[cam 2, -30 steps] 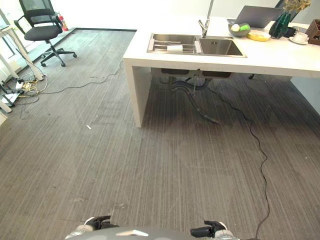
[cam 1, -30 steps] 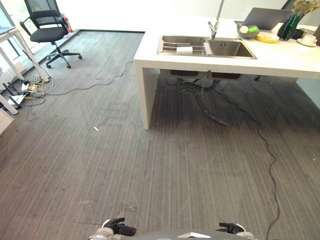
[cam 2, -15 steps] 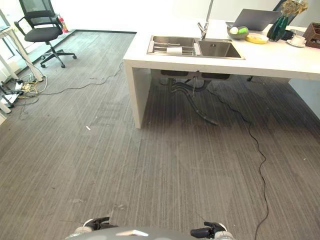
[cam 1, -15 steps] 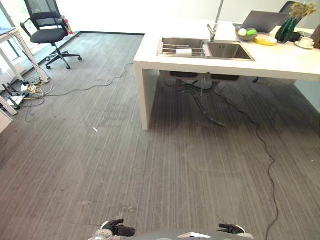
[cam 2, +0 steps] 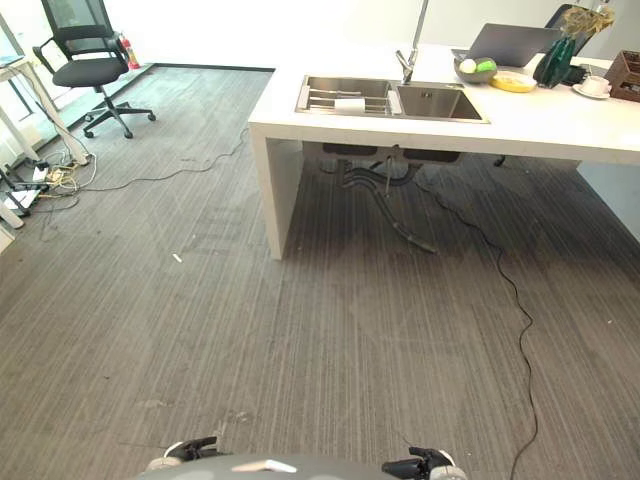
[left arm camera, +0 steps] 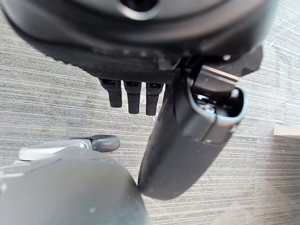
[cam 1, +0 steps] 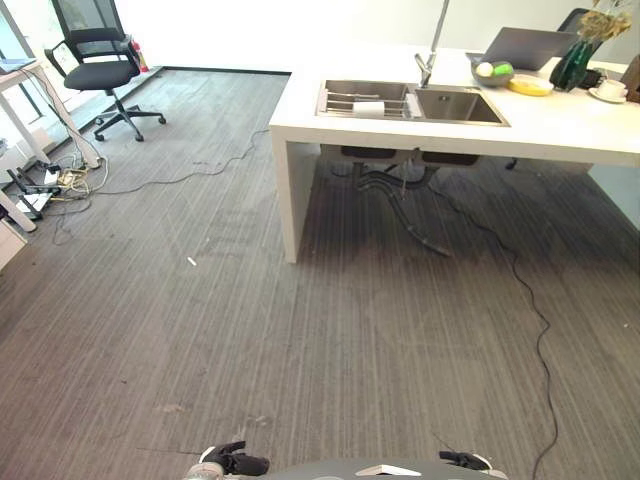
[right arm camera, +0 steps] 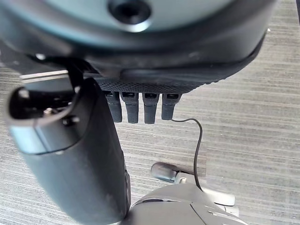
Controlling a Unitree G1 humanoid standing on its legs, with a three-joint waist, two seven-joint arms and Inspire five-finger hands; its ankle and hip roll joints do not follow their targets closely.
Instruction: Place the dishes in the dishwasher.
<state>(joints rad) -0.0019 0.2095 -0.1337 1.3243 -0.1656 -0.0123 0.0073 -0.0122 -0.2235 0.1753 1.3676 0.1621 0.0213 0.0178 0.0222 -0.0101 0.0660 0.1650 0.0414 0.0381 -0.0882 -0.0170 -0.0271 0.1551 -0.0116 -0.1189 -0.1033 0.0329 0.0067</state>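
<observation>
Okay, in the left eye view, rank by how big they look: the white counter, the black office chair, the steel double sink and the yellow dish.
Largest to smallest:
white counter
black office chair
steel double sink
yellow dish

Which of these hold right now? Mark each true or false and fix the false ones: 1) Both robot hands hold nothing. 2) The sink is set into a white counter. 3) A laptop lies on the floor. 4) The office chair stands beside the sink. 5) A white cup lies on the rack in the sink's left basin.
1) True: the left robot hand and the right robot hand hang with straight fingers over the carpet.
2) True: the sink is set into the white counter.
3) False: the laptop sits on the counter, behind the fruit bowl.
4) False: the office chair stands far to the left, near a desk.
5) True: the white cup lies on its side there.
</observation>
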